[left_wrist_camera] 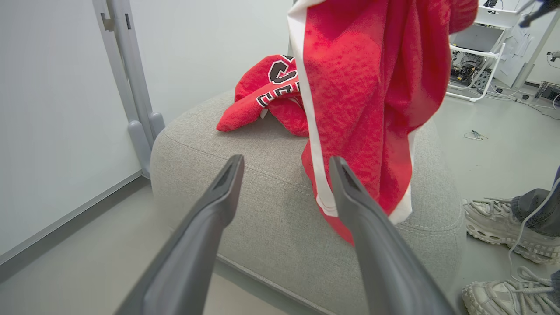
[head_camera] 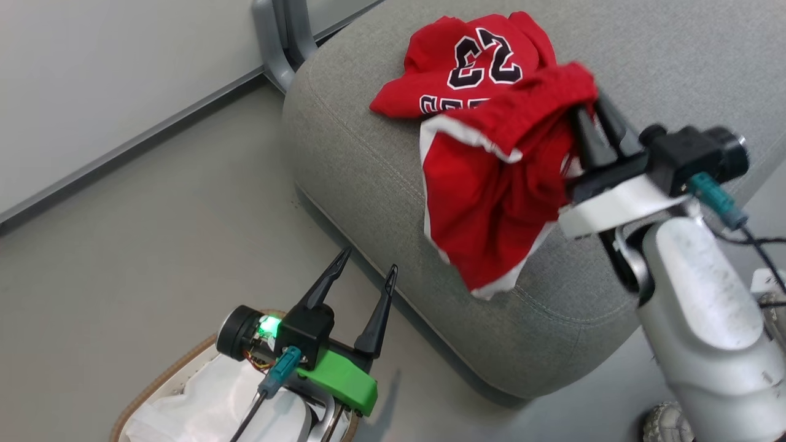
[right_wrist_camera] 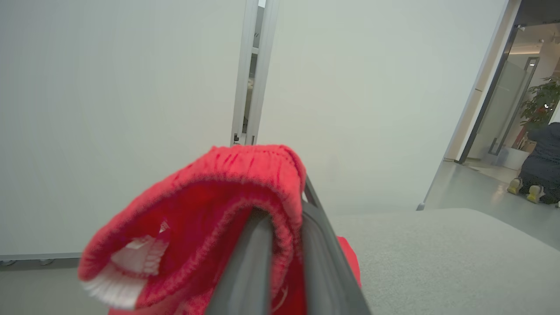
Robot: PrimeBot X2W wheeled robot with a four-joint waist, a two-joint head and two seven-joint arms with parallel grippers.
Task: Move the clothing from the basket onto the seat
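Note:
A red jersey (head_camera: 473, 61) with a black-and-white "23" lies crumpled on the grey seat (head_camera: 356, 159). My right gripper (head_camera: 586, 113) is shut on the waistband of a red piece with white side trim (head_camera: 491, 202), which hangs from its fingers above the seat's front part. In the right wrist view the waistband (right_wrist_camera: 245, 183) folds over the two fingers. My left gripper (head_camera: 368, 264) stands open over the floor, just past the basket (head_camera: 184, 368), with nothing between its fingers. Seen from the left wrist, the hanging piece (left_wrist_camera: 363, 100) drapes in front of the jersey (left_wrist_camera: 262, 92).
White cloth (head_camera: 209, 405) lies in the basket at the lower left. A grey metal post (head_camera: 279, 37) stands by the wall behind the seat. A person's pale sneakers (left_wrist_camera: 503, 225) stand on the floor right of the seat. A white cart (left_wrist_camera: 479, 48) stands farther back.

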